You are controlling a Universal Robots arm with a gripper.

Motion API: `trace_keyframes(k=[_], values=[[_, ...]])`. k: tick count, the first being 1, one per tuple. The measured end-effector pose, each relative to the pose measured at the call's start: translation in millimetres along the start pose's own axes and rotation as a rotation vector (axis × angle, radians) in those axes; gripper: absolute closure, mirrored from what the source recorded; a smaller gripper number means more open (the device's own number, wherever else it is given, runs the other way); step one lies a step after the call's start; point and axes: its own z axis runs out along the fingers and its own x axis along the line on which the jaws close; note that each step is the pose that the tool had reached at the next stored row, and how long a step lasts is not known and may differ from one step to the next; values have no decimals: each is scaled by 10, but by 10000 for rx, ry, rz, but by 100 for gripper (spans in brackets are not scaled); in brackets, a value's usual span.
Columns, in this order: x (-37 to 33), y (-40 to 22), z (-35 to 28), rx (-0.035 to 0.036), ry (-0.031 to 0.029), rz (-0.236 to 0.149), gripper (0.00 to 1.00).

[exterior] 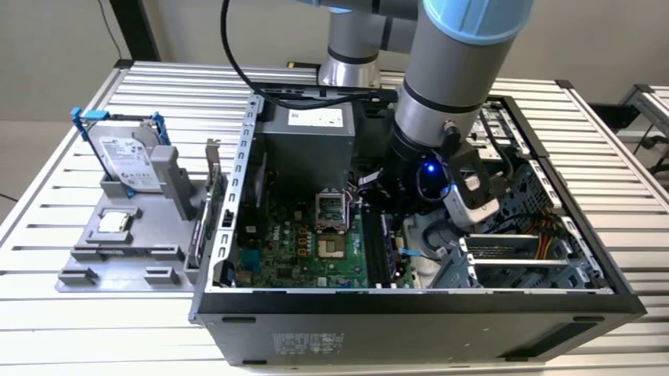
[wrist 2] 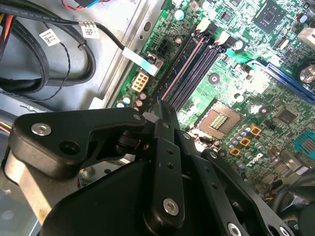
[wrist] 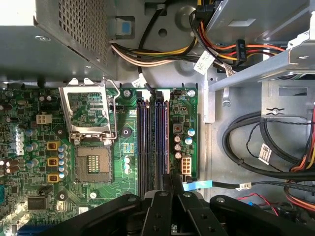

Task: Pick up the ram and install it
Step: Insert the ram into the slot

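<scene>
Gripper (wrist: 167, 179) fingers pressed close together, pinching the thin edge of the ram (wrist 2: 181, 69), which lies along a memory slot (wrist: 152, 142) on the motherboard (wrist: 44, 147) beside the empty processor socket (wrist: 92, 164). Arm (exterior: 450, 86) reaching steeply down into the open computer case (exterior: 418, 301), wrist nearly vertical.

The open computer case (exterior: 418, 305) lies on the tabletop (exterior: 63, 329); my arm (exterior: 450, 86) reaches down into it, over the memory slots (wrist: 152, 142) beside the processor socket (wrist: 91, 162); the parts stand (exterior: 131, 235) sits at the exterior view's left, carrying the hard drive (exterior: 125, 157).
</scene>
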Motion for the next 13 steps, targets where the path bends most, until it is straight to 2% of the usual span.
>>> trace_keyframes(k=[4,11,13], values=[[0,0,-7,-40,3,-70,100],[0,0,-13,-213,9,-311,100],[0,1,-14,-239,12,-460,100]])
